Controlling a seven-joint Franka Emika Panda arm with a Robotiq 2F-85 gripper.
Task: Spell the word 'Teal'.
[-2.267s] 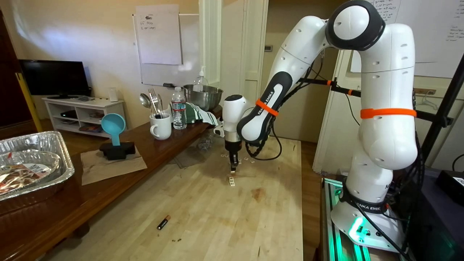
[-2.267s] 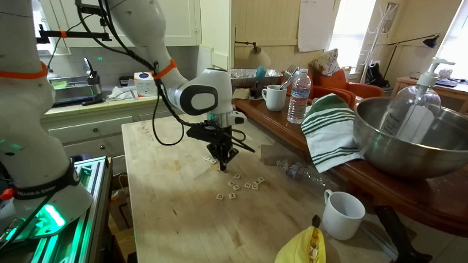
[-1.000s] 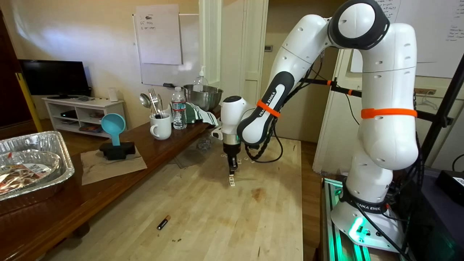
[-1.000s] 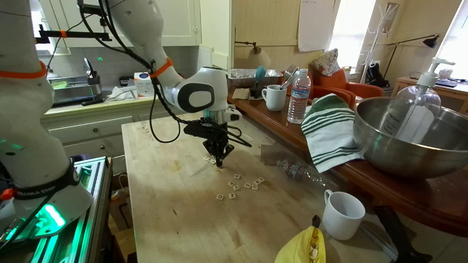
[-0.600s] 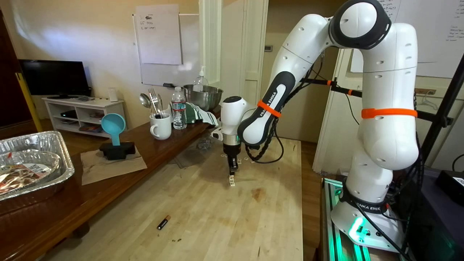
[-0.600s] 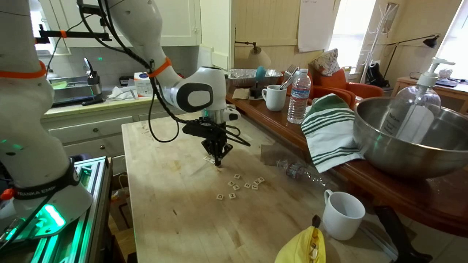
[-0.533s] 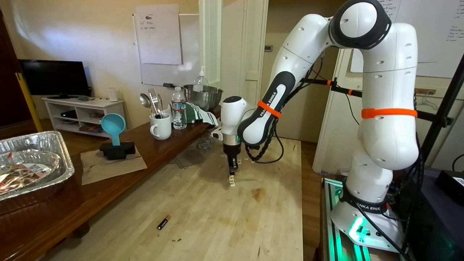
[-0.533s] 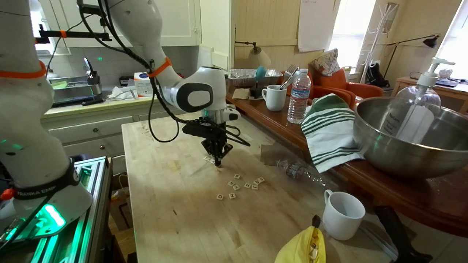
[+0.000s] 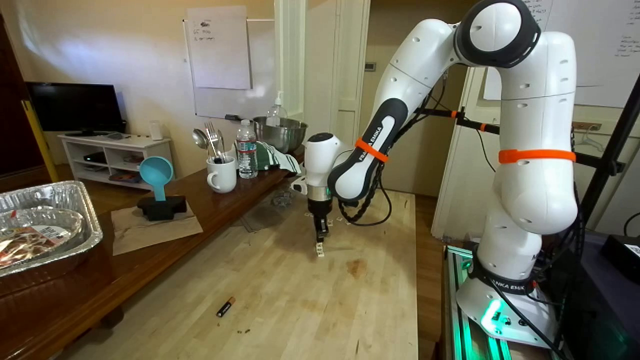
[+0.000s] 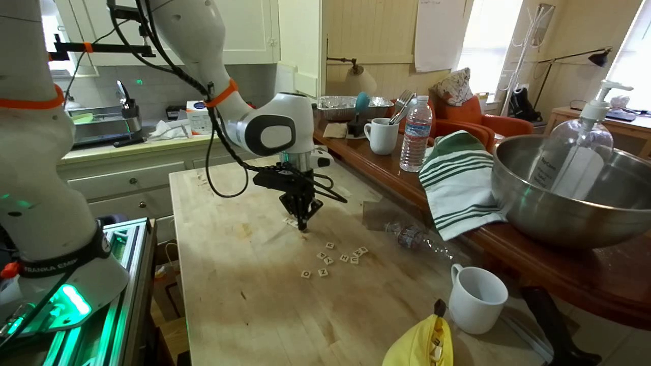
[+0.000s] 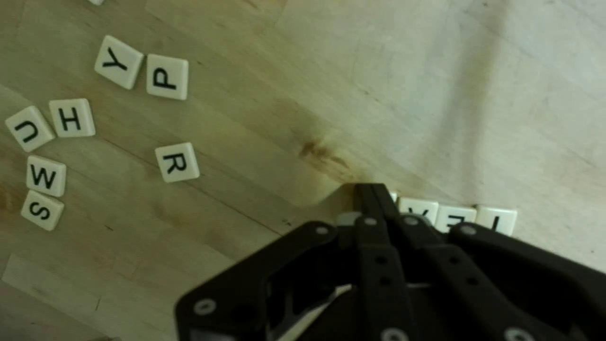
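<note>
Letter tiles (image 11: 455, 215), flat squares, lie on grained wood (image 11: 265, 47) beside the gripper (image 11: 371, 187), its empty fingers (image 11: 363, 202) together.

A home, its kitchen open to a living room. In an exterior view, cupboards (image 10: 249, 33) hang upper left, drawers (image 10: 114, 183) below; an armchair (image 10: 465, 112) sits upper right. In an exterior view, a TV (image 9: 75, 106) stands on a shelf (image 9: 125, 145) at left. A whiteboard (image 9: 220, 106), upper left, and the robot (image 9: 535, 100), right, add a lab touch.
</note>
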